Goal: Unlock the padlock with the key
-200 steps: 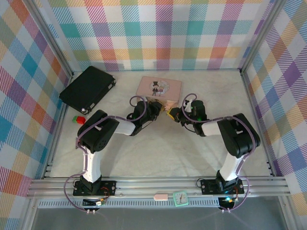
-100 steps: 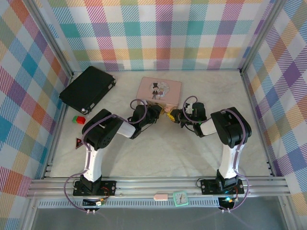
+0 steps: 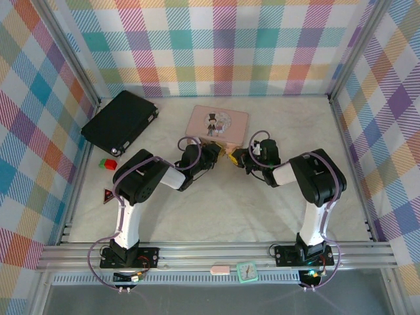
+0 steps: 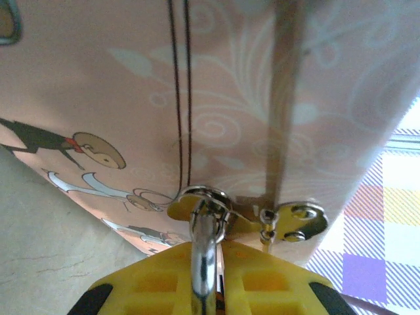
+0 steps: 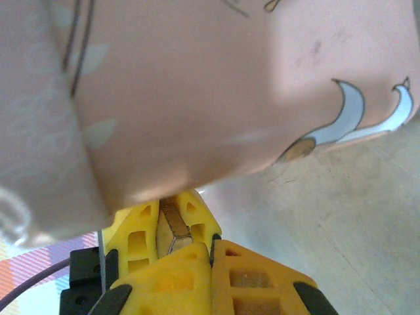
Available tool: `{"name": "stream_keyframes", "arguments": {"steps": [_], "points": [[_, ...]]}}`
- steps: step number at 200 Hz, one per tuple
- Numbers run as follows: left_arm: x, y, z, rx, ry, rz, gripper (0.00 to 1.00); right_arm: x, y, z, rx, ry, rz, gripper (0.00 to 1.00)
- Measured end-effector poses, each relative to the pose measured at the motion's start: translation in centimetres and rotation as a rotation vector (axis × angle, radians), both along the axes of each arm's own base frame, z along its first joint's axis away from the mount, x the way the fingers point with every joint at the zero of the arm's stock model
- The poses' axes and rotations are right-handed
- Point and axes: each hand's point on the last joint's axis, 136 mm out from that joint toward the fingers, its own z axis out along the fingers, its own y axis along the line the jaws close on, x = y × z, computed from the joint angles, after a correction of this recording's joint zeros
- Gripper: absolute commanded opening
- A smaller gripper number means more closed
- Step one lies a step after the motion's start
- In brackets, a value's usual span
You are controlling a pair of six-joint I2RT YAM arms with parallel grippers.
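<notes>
Padlock (image 4: 203, 259) shackle through tin hasp (image 4: 289, 220) | left gripper (image 4: 211, 272) grasping it | right gripper (image 5: 211, 252) clenched

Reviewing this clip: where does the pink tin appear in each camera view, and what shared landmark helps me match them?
Top external: the pink tin lies in the upper centre, lid up.
Left wrist: the pink tin fills the upper part, very close.
Right wrist: the pink tin covers the top and left.
Landmark: the beige table, lower left in left wrist, lower right in right wrist.
</notes>
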Motion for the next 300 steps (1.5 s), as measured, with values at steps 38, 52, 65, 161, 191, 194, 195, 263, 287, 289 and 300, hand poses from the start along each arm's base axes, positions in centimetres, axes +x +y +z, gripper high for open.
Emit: {"name": "stream_keyframes", "arguments": {"steps": [38,52,65,161,191,194,195,263,287,289,300], "points": [[-0.3,0.1,-0.1,0.011,0.011,0.018,0.00,-0.4,0.0,-0.2,-0.051,-0.018,-0.083,0.00],[-0.2,0.2,-0.2,0.016,0.018,0.032,0.00,-0.3,0.0,-0.2,-0.052,-0.026,-0.109,0.00],[-0.2,0.2,-0.2,0.017,0.019,0.042,0.00,-0.4,0.0,-0.2,-0.049,-0.031,-0.132,0.00],[-0.6,-0.5,-0.2,0.017,0.034,0.046,0.00,-1.0,-0.6,0.3,-0.082,-0.061,-0.213,0.00],[-0.7,-0.5,-0.3,0.022,0.038,0.046,0.00,-1.1,-0.6,0.4,-0.088,-0.061,-0.216,0.00],[-0.7,-0.5,-0.3,0.022,0.038,0.046,0.00,-1.2,-0.6,0.4,-0.089,-0.060,-0.216,0.00],[-0.7,-0.4,-0.3,0.022,0.039,0.046,0.00,-1.2,-0.6,0.4,-0.090,-0.060,-0.216,0.00],[-0.7,-0.7,-0.1,0.025,0.043,0.039,0.00,-1.9,-0.6,1.1,-0.108,-0.065,-0.204,0.00],[-0.9,-1.3,0.4,0.014,0.037,0.019,0.00,-2.7,-0.5,1.9,-0.147,-0.100,-0.164,0.00],[-0.9,-1.3,0.4,0.013,0.036,0.017,0.00,-2.7,-0.5,2.0,-0.151,-0.102,-0.162,0.00],[-1.0,-1.5,0.7,0.007,0.034,0.004,0.00,-3.0,-0.7,2.2,-0.176,-0.118,-0.149,0.00]]}}
